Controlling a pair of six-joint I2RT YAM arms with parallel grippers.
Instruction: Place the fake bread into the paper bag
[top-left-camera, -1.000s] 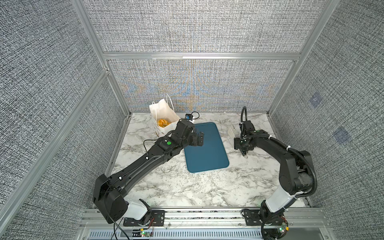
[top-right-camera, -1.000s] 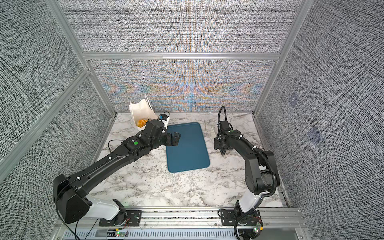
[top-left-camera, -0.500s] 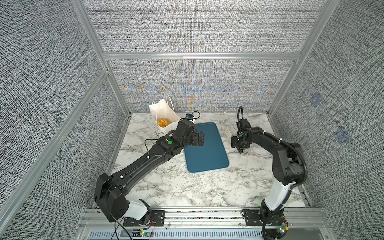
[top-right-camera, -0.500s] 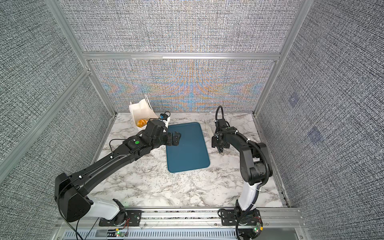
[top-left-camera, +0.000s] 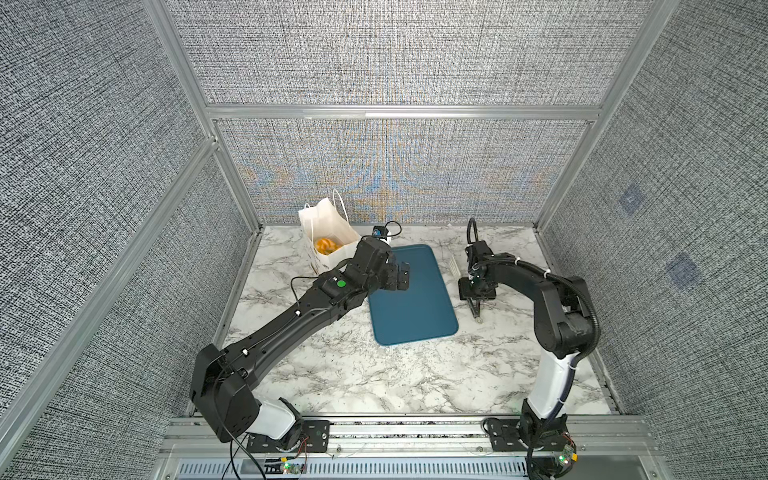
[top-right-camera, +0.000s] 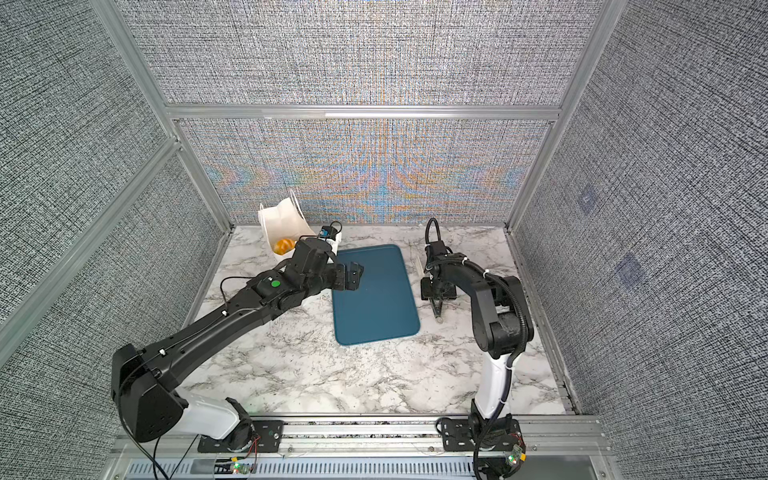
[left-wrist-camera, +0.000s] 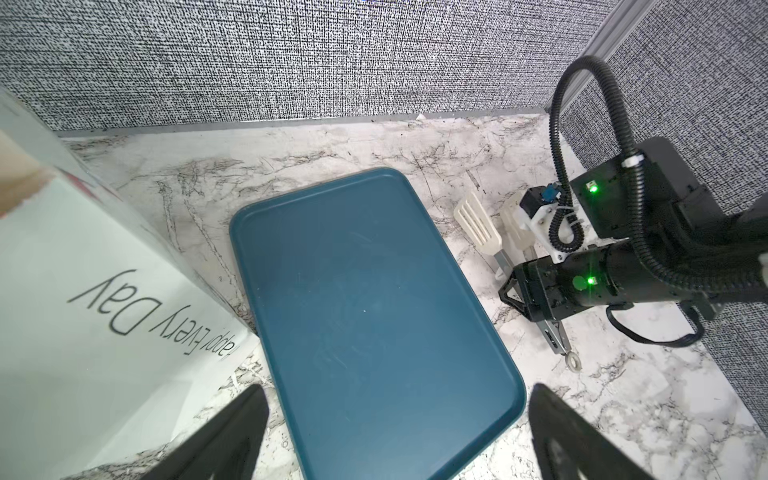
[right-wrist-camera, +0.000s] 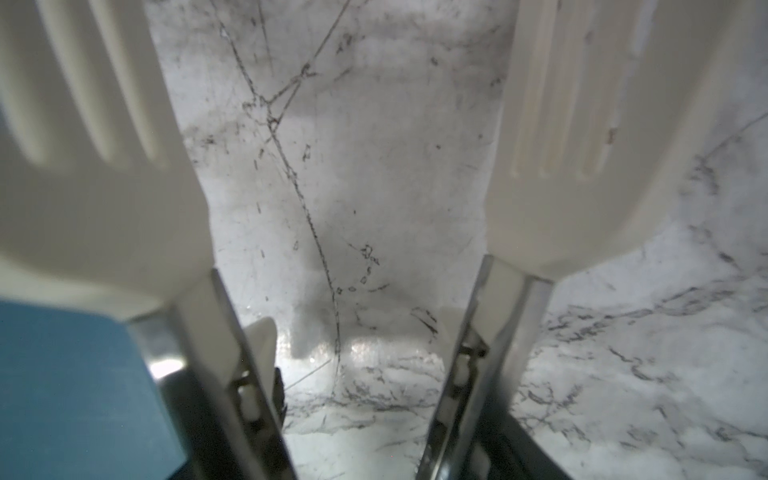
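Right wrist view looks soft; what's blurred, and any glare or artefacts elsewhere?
Right wrist view: the near white tongs are blurred, the marble table sharper, with glare between the handles. Both top views: rainbow moiré on the back wall. Left wrist view: crisp, the paper bag lettering readable.

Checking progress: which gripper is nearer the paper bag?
Left. The left gripper hovers at the edge of the tray, beside the paper bag; the right gripper is across the tray, holding the white tongs.

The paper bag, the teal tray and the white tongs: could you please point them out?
paper bag (top-left-camera: 332, 224): a top view, inner wall.
teal tray (top-left-camera: 415, 303): a top view, bare middle.
white tongs (left-wrist-camera: 478, 226): left wrist view, slotted blade.
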